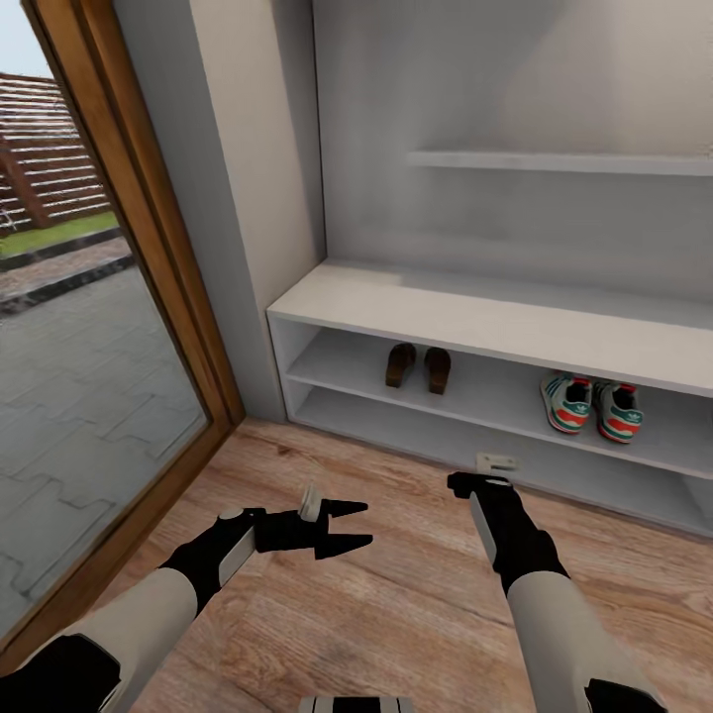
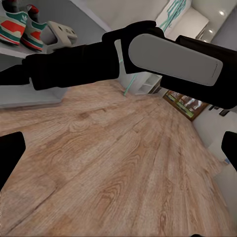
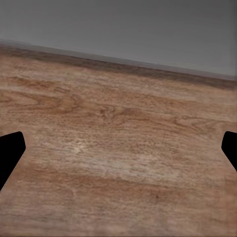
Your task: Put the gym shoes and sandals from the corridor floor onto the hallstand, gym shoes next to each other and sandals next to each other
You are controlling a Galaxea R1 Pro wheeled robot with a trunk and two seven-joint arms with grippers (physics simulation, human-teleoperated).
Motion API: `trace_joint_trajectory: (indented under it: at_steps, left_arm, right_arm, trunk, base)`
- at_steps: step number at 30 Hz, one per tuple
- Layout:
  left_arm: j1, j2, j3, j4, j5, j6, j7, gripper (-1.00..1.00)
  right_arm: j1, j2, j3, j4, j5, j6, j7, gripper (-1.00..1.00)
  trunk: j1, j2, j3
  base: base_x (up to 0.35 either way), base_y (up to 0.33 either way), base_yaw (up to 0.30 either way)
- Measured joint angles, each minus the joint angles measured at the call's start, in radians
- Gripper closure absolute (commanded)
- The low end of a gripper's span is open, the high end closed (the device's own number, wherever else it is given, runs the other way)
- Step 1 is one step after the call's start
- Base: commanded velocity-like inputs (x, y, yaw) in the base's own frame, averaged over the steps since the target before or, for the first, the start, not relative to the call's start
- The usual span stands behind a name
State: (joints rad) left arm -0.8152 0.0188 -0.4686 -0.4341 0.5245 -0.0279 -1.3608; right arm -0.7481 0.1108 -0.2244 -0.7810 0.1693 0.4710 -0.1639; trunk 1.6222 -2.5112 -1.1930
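Observation:
Both brown sandals (image 1: 419, 367) stand side by side on the upper shelf level of the pale hallstand (image 1: 465, 319). To their right on the same level, the two white gym shoes (image 1: 592, 405) sit next to each other; the gym shoes (image 2: 22, 25) also appear in the left wrist view. My left gripper (image 1: 347, 526) hovers open and empty over the wood floor (image 1: 396, 614), pointing right. My right gripper (image 1: 467, 485) hangs low in front of the rack's base. In the right wrist view its fingertips (image 3: 10, 150) are spread wide over bare planks, open and empty.
A glass door with a wooden frame (image 1: 168, 267) runs along the left side. A floating wall shelf (image 1: 555, 161) hangs above the bench top. My right forearm (image 2: 163, 59) crosses in front of the left wrist camera.

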Motion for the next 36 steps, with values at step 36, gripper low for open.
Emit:
trace_joint_trajectory:
  at_steps: [36]
  left_arm:
    - [0.0, 0.29, 0.157, 0.006, 0.006, -0.001, -0.182, -1.0]
  right_arm:
    - [0.01, -0.006, -0.003, 0.628, -0.079, -0.319, 0.673, -1.0]
  trunk:
    - [-0.016, 0.008, 0.136]
  base:
    - [0.0, 0.0, 0.0]
